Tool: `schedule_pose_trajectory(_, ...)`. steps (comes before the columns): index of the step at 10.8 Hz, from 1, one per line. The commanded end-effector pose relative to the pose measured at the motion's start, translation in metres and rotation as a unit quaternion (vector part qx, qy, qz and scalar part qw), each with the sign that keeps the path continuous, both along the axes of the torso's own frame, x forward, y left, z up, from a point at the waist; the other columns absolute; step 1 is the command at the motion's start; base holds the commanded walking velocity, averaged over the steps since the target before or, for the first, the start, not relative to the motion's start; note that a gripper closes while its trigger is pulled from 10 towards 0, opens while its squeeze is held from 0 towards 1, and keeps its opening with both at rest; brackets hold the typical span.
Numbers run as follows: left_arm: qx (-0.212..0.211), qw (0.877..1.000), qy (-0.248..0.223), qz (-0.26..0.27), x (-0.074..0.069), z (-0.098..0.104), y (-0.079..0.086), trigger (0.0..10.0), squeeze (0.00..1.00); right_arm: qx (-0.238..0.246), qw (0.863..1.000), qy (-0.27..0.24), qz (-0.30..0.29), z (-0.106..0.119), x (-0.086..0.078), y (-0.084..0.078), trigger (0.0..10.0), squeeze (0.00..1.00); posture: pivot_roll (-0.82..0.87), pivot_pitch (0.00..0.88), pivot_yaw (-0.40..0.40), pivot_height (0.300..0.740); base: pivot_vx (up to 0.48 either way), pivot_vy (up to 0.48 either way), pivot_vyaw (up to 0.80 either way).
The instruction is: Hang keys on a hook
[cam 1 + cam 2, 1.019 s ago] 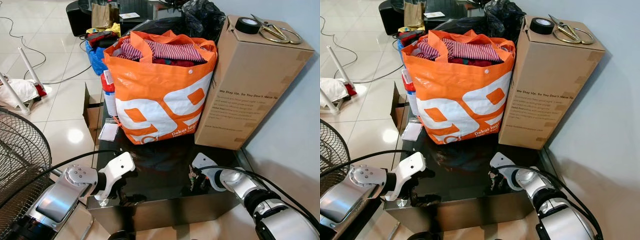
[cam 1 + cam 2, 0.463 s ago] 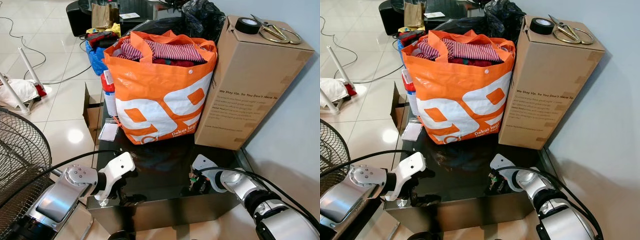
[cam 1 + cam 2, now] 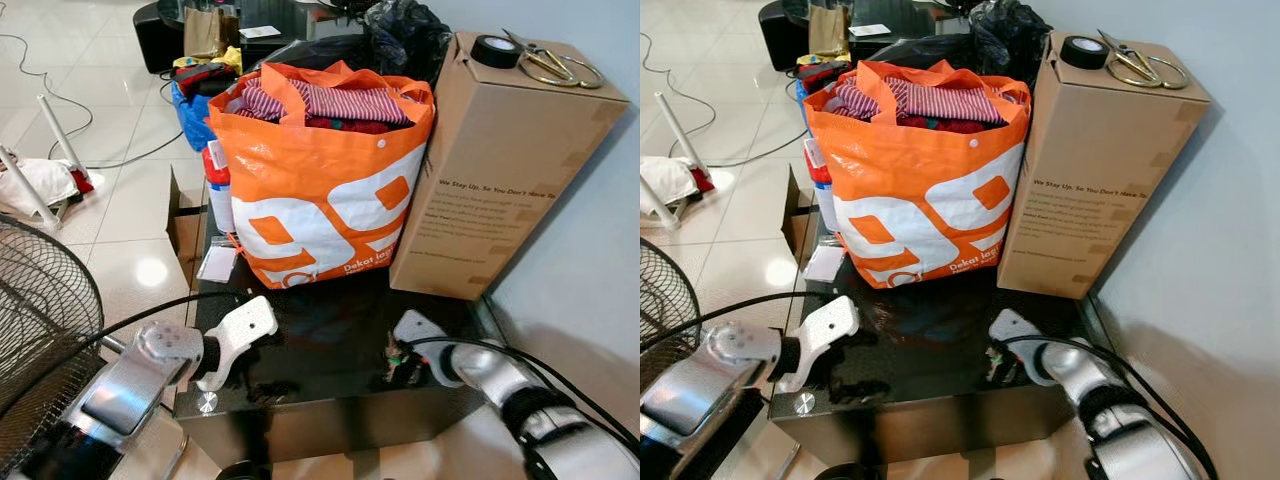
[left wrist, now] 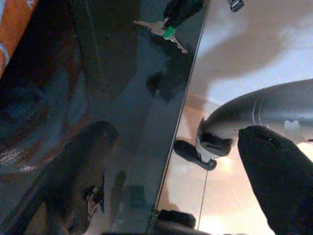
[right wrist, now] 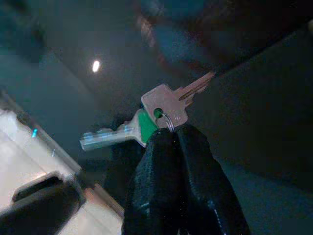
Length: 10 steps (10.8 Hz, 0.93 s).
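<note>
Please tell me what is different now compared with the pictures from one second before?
The left end effector rose slightly from the black table; the right end effector, shut on the keys throughout, shifted a little to the right. The orange bag and the cardboard box stayed where they were.

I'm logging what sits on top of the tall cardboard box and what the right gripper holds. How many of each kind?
Roll of black tape: 1
Scissors: 1
Keys pinched in the right gripper: 2 visible, one with a green head
Total: 4
</note>
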<state>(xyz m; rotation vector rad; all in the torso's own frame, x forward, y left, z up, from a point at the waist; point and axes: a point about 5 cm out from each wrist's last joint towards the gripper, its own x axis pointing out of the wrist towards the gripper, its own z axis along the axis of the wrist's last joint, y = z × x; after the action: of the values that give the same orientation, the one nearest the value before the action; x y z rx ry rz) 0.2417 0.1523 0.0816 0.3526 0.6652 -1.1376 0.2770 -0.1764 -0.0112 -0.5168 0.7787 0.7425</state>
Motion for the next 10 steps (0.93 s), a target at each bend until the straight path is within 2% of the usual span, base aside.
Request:
schedule_pose_trajectory(1,-0.012,0.999,-0.03,0.011,0.009,0.009,-0.003,10.0,0.0,0.037,0.998,-0.037,-0.02,0.013,0.007,-0.003,0.0,0.0,-0.06,0.0,-0.01,0.74,0.0,0.0,0.0)
schedule_pose_trajectory(2,-0.029,0.996,-0.072,0.052,0.02,0.016,-0.006,10.0,0.0,0.081,0.992,-0.079,-0.057,0.026,0.006,-0.006,0.0,0.0,-0.07,0.0,0.012,0.74,0.0,0.0,0.0)
schedule_pose_trajectory(3,-0.033,0.986,-0.129,0.104,0.031,0.021,-0.006,10.0,0.0,0.127,0.977,-0.129,-0.114,0.046,0.0,-0.011,0.0,0.0,-0.07,0.0,0.028,0.74,0.0,0.0,0.0)
schedule_pose_trajectory(4,-0.052,0.972,-0.172,0.149,0.034,0.027,-0.005,10.0,0.0,0.173,0.953,-0.175,-0.18,0.067,-0.009,-0.015,0.0,0.0,-0.09,0.0,0.049,0.74,0.0,0.0,0.0)
schedule_pose_trajectory(5,-0.078,0.956,-0.216,0.185,0.035,0.036,-0.008,10.0,0.0,0.208,0.933,-0.201,-0.216,0.083,-0.023,-0.015,0.0,0.0,-0.09,0.0,0.055,0.74,0.0,0.0,0.0)
schedule_pose_trajectory(6,-0.082,0.943,-0.24,0.214,0.036,0.041,-0.01,10.0,0.0,0.21,0.922,-0.225,-0.233,0.091,-0.031,-0.014,0.0,0.0,-0.09,0.0,0.064,0.74,0.0,0.0,0.0)
schedule_pose_trajectory(7,-0.1,0.917,-0.272,0.274,0.038,0.048,-0.011,10.0,0.0,0.225,0.89,-0.267,-0.292,0.102,-0.038,-0.015,0.0,0.0,-0.09,0.0,0.07,0.74,0.0,0.0,0.0)
schedule_pose_trajectory(8,-0.104,0.906,-0.276,0.304,0.036,0.046,-0.01,10.0,0.0,0.255,0.866,-0.256,-0.344,0.105,-0.047,-0.014,0.0,0.0,-0.09,0.0,0.072,0.74,0.0,0.0,0.0)
schedule_pose_trajectory(9,-0.106,0.906,-0.269,0.31,0.032,0.042,-0.01,10.0,0.0,0.26,0.867,-0.243,-0.35,0.104,-0.05,-0.008,0.0,0.0,-0.08,0.0,0.062,0.74,0.0,0.0,0.0)
schedule_pose_trajectory(10,-0.087,0.904,-0.283,0.307,0.031,0.039,-0.007,10.0,0.0,0.218,0.887,-0.249,-0.322,0.099,-0.045,-0.002,0.0,0.0,-0.07,0.0,0.048,0.74,0.0,0.0,0.0)
